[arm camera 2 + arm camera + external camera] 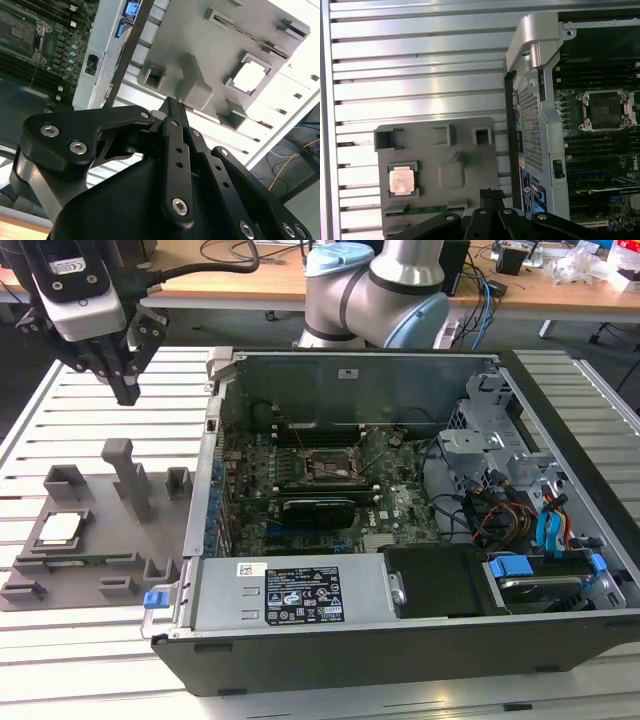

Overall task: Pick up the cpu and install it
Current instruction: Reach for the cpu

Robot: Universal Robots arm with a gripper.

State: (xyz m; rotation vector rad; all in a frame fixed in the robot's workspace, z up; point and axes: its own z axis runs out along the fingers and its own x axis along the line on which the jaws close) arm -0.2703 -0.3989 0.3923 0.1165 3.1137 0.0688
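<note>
At the exterior view's left, the gripper [127,392] hangs high above the slatted surface [175,390]. Its jaws are closed tip to tip and hold nothing. Lower in that view, the cpu [60,528] lies flat in its pocket on the grey fixture plate [105,540], well apart from the jaws.

We judge the step in hand to be the approach for pickup. To do it well, we:
- centre the gripper over the chip;
- open the jaws wider than the chip;
- descend level;
- grip opposite edges, clear of the pocket walls and the upright post [130,475].

Toward the exterior view's right, the open computer case [400,650] holds the socket [325,468].

The exterior view gives the gripper's height over the plate. The first wrist view looks down on the chip's square outline in its pocket. The second wrist view gives the closed jaw tips close up.
</note>
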